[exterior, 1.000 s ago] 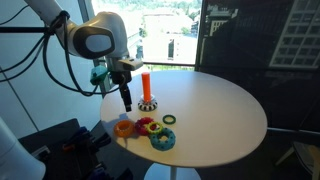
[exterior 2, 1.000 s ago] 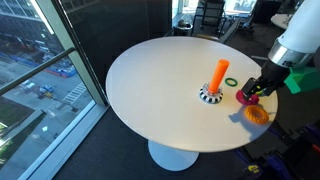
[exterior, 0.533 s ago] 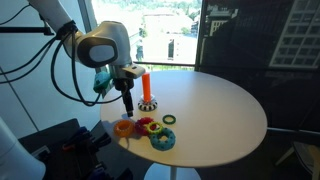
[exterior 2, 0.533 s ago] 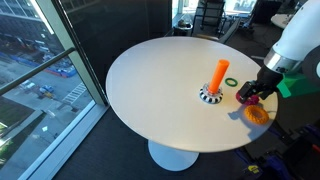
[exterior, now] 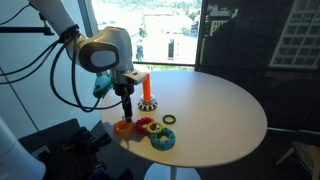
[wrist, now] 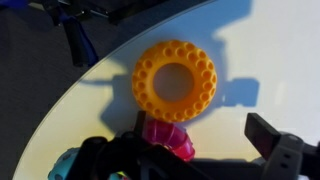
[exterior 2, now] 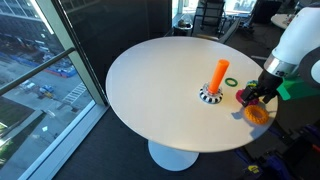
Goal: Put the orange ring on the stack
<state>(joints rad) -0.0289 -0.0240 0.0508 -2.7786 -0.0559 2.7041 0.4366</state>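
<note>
The orange ring (wrist: 175,80) lies flat on the white table near its edge, and shows in both exterior views (exterior: 124,127) (exterior 2: 258,113). My gripper (wrist: 190,150) is open and empty, hanging just above the table beside the ring (exterior: 126,108) (exterior 2: 262,97). One dark finger (wrist: 270,135) shows at the right of the wrist view. The stack, an upright orange-red peg (exterior: 146,88) (exterior 2: 221,73) on a dark round base (exterior 2: 209,96), stands a short way off and bears no ring.
A red-pink ring (wrist: 168,138) (exterior: 143,124) touches the orange ring. A blue ring (exterior: 162,138) and a small green ring (exterior: 169,120) (exterior 2: 232,82) lie nearby. The round table's edge (exterior: 110,135) is close to the rings.
My gripper has moved down and away from the peg, toward the orange ring at the table's edge. The rings and the peg have not moved.
</note>
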